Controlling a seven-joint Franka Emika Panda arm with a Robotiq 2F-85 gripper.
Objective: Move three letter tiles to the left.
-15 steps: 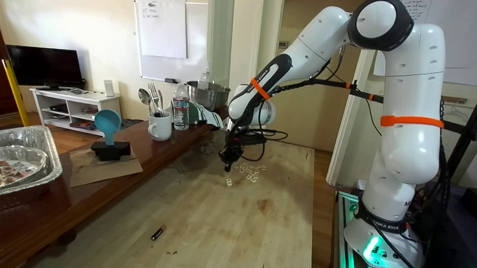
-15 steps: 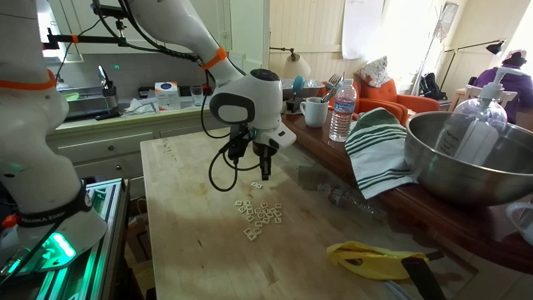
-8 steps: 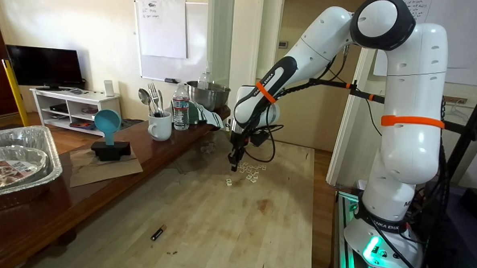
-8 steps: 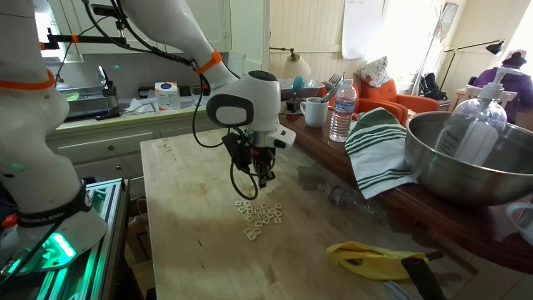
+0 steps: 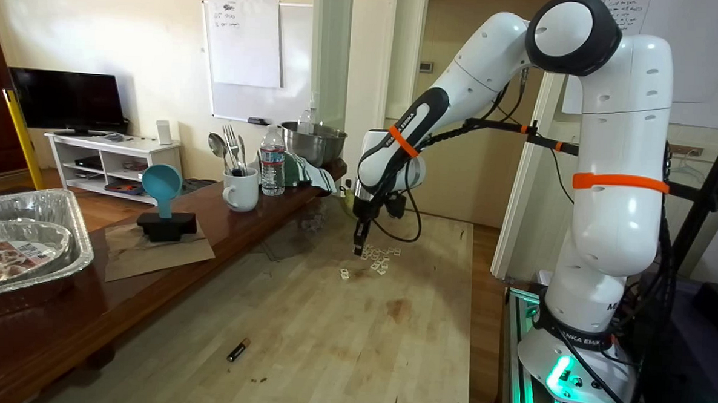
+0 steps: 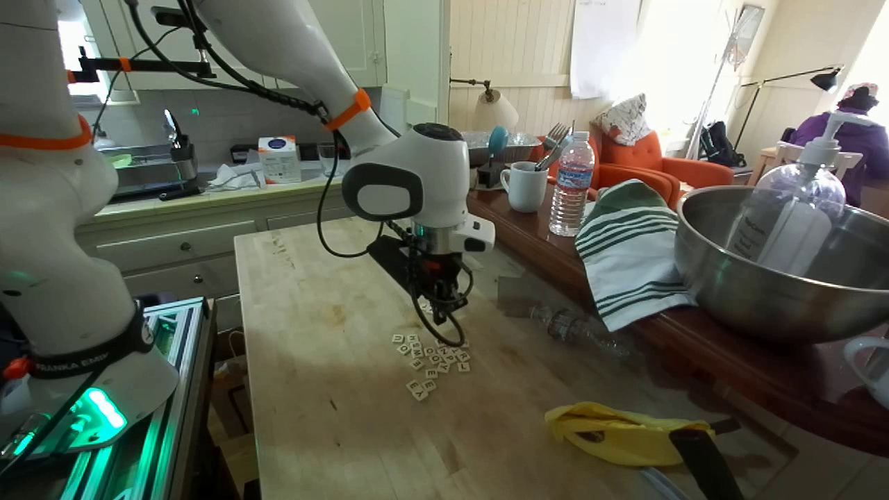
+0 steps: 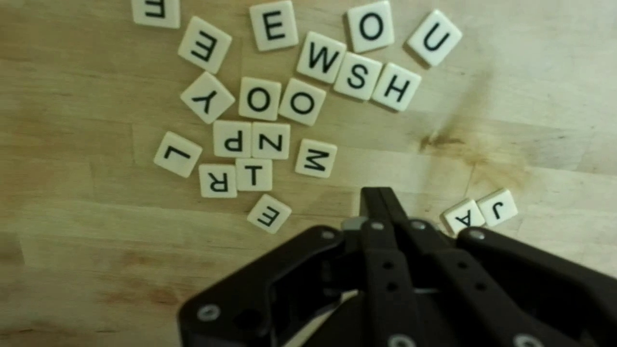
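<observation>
The letter tiles are small cream squares with black letters. A loose cluster lies upper left in the wrist view; it shows in both exterior views. A separate pair, A and J, lies touching at the right of the wrist view. That pair also shows in an exterior view; elsewhere it is mostly hidden behind the gripper. My gripper is shut with nothing visible between its fingertips. It points down over the table between the M tile and the pair, at the cluster's edge.
A dark wooden counter runs along the light table, holding a mug, water bottle and metal bowl. A battery lies on the table. A yellow object and a clear bottle lie near the counter.
My gripper has moved from beyond the pair towards the cluster, and the wrist has turned, swinging its camera and cable. The tiles that show have not moved. The gripper stays low over the table.
</observation>
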